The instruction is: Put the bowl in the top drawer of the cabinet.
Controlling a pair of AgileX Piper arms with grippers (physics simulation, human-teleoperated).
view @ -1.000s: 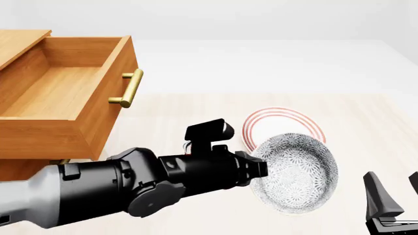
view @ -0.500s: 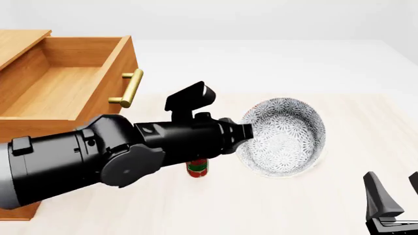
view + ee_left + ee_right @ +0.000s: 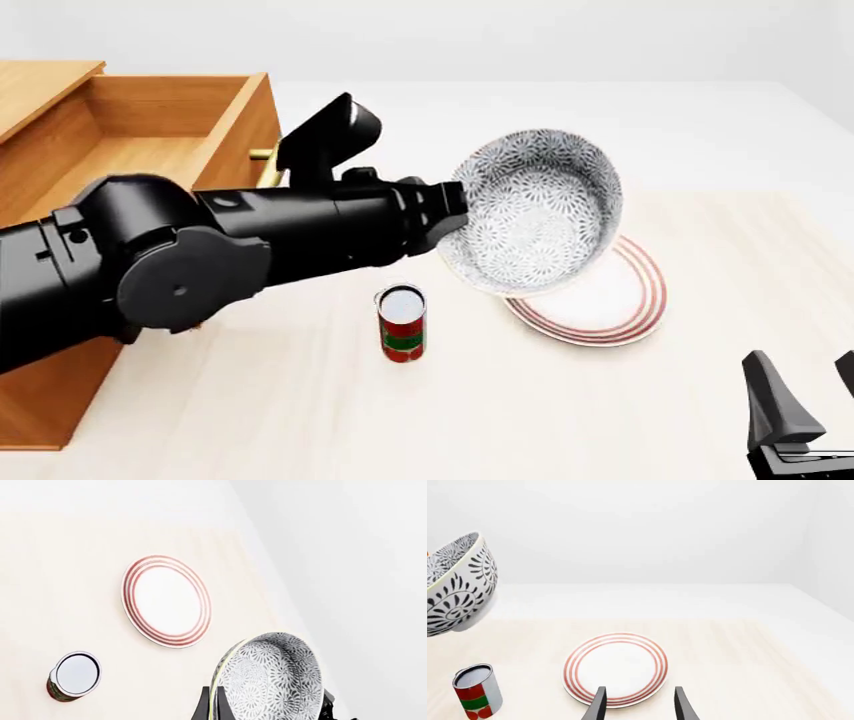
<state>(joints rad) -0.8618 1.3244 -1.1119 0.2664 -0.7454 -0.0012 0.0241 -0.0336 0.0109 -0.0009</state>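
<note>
you're getting bright, flat, even light in all three views, no obvious source. everything's rendered sharp, no blur or grain. shadows are super faint, just a soft smudge under the can (image 3: 402, 322). the far background washes out to near white. no glare, only a mild sheen on your left arm (image 3: 200, 250).

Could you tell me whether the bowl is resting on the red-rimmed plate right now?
No, the bowl is held tilted in the air by the left gripper, clear above the plate on the table.

can (image 3: 402, 323) and plate (image 3: 603, 300) stand beside open top drawer (image 3: 134, 180).
</note>
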